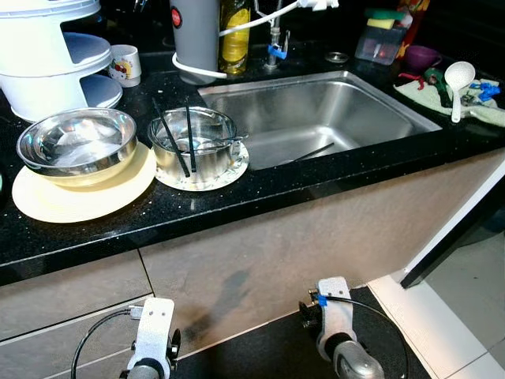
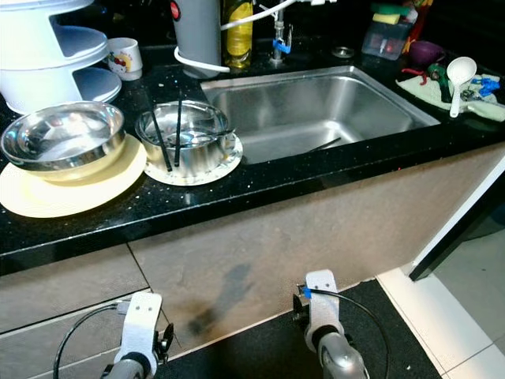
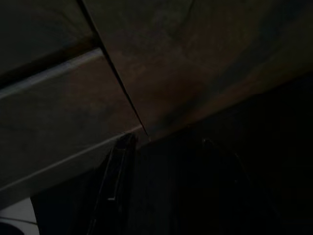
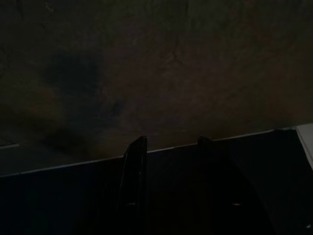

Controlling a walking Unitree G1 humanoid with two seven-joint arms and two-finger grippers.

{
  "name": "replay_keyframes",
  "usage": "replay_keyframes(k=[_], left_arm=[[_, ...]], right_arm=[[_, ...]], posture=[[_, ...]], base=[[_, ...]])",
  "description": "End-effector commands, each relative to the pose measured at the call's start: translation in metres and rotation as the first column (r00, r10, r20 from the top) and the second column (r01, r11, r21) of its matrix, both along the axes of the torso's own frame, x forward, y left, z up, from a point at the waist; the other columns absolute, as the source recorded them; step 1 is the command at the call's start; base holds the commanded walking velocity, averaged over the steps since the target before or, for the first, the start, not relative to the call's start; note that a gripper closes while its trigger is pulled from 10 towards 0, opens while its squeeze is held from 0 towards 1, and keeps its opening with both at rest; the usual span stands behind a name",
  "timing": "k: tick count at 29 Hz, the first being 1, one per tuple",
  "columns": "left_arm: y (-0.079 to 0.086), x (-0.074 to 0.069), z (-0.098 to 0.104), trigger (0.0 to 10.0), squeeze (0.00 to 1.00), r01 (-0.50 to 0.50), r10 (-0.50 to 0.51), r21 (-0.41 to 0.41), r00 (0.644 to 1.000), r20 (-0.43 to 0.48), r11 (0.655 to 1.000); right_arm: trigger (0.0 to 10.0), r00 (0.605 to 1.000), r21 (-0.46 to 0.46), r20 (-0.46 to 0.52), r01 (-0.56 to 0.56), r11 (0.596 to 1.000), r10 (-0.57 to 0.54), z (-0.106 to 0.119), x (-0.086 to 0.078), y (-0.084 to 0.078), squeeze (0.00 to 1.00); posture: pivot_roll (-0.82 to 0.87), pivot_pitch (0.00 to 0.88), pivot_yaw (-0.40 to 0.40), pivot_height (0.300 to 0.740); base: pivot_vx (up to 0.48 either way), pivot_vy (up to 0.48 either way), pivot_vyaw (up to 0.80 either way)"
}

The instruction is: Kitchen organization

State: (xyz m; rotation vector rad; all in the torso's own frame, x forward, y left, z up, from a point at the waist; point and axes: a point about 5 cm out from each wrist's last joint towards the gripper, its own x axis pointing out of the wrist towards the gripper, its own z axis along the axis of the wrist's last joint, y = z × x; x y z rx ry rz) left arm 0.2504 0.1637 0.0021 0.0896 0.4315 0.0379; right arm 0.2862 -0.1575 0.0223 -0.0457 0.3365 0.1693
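Note:
On the black counter (image 1: 260,189) a wide steel bowl (image 1: 76,140) rests in a yellow bowl on a cream plate (image 1: 47,204). Beside it a smaller steel bowl (image 1: 207,150) stands on a patterned plate and holds two black chopsticks (image 1: 189,134). The steel sink (image 1: 316,110) lies to their right, with a thin dark utensil (image 1: 312,152) on its bottom. Both arms hang low in front of the cabinet. My left gripper (image 3: 167,139) and right gripper (image 4: 173,138) have their fingers apart with nothing between them.
A white tiered container (image 1: 47,55) and a mug (image 1: 125,63) stand at the back left. A grey jug (image 1: 196,35) and a yellow bottle (image 1: 234,35) stand behind the sink. A white ladle (image 1: 458,83) lies on a green cloth at the right. A dark mat (image 1: 276,347) covers the floor.

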Motion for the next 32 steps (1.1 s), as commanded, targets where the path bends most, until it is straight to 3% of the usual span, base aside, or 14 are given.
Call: replay_keyframes(k=[1,14,22,32], left_arm=[[0.000,-0.005,-0.008,10.0,0.00,0.001,-0.001,-0.003,0.999,-0.047,1.000],[-0.007,0.014,-0.004,10.0,0.00,0.030,-0.029,0.019,0.998,-0.050,0.999],[-0.014,0.009,-0.015,10.0,0.00,0.017,-0.018,-0.002,0.996,-0.092,1.000],[-0.016,0.010,-0.020,10.0,0.00,0.023,-0.024,-0.010,0.993,-0.116,1.000]], right_arm=[[10.0,0.999,0.008,-0.044,0.007,1.000,-0.007,-0.007,-0.003,-0.002,0.00],[10.0,0.998,-0.008,-0.054,0.021,1.000,-0.021,0.001,0.015,-0.009,0.00],[10.0,0.985,-0.036,-0.171,0.004,0.999,-0.010,-0.017,0.008,-0.011,0.00],[10.0,0.980,-0.016,-0.200,0.018,1.000,-0.021,-0.021,0.005,-0.019,0.00]], posture=[[-0.08,0.171,-0.042,0.740],[-0.08,0.190,-0.045,0.740],[-0.08,0.183,-0.060,0.740],[-0.09,0.195,-0.073,0.740]], base=[[0.000,0.000,0.00],[0.000,0.000,0.00],[0.000,0.000,0.00],[0.000,0.000,0.00]])
